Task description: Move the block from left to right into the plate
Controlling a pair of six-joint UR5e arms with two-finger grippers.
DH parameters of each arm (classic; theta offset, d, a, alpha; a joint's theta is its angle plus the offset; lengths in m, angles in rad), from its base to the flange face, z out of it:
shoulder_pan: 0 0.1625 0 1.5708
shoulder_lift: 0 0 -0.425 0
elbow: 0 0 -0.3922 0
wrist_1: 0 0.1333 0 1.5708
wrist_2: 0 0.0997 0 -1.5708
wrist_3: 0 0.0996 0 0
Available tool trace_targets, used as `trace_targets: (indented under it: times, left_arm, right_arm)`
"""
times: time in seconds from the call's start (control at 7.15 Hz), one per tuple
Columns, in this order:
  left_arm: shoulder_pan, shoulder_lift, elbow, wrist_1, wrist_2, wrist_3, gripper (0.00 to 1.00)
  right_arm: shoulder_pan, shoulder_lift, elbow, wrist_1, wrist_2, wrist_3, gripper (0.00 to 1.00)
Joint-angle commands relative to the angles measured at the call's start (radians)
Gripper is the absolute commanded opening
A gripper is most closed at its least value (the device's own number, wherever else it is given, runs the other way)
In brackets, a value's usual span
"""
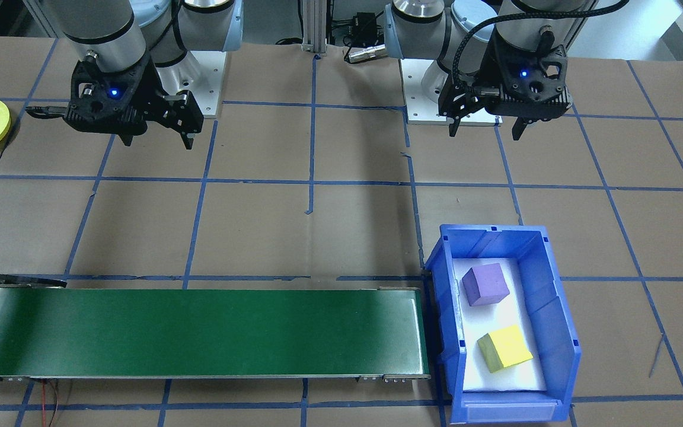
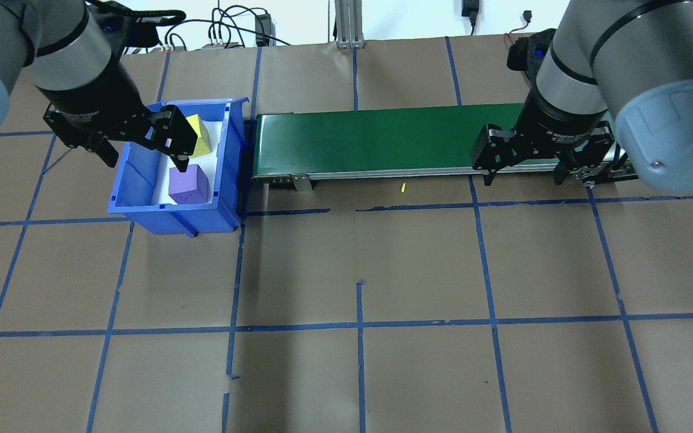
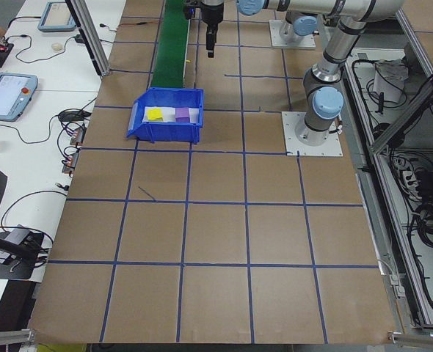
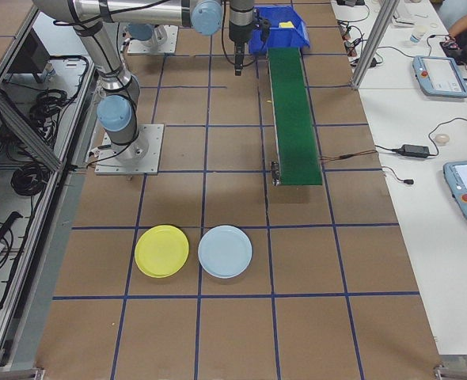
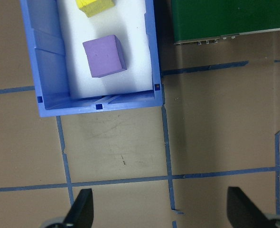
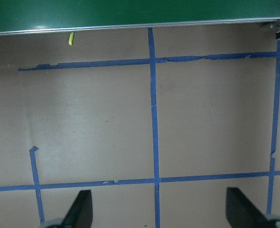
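Now | left pincer (image 1: 486, 127) spread, empty | purple block (image 1: 485, 284) in bin (image 1: 561, 308), well apart

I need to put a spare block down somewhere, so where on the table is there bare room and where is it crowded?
The green conveyor belt has nothing on it. The brown paper between the belt and the two arm bases is bare too. The blue bin is crowded: a purple block and a yellow block fill most of its white floor. The yellow plate and pale blue plate both sit empty.
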Motion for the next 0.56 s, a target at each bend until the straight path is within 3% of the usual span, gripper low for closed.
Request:
trace_targets:
  times: [0.0,0.14,0.42]
  left_arm:
    - [-0.001,0.002,0.0,0.0,-0.001,0.002,1.0]
    - [0.004,-0.004,-0.018,-0.014,0.016,0.015,1.0]
    - [0.057,-0.06,-0.044,0.059,-0.013,0.033,1.0]
  right_arm:
    - [-0.006,0.0,-0.002,0.001,0.01,-0.024,1.0]
    - [-0.006,0.0,-0.002,0.001,0.01,-0.027,1.0]
    - [-0.015,0.0,0.0,0.004,0.01,-0.03,1.0]
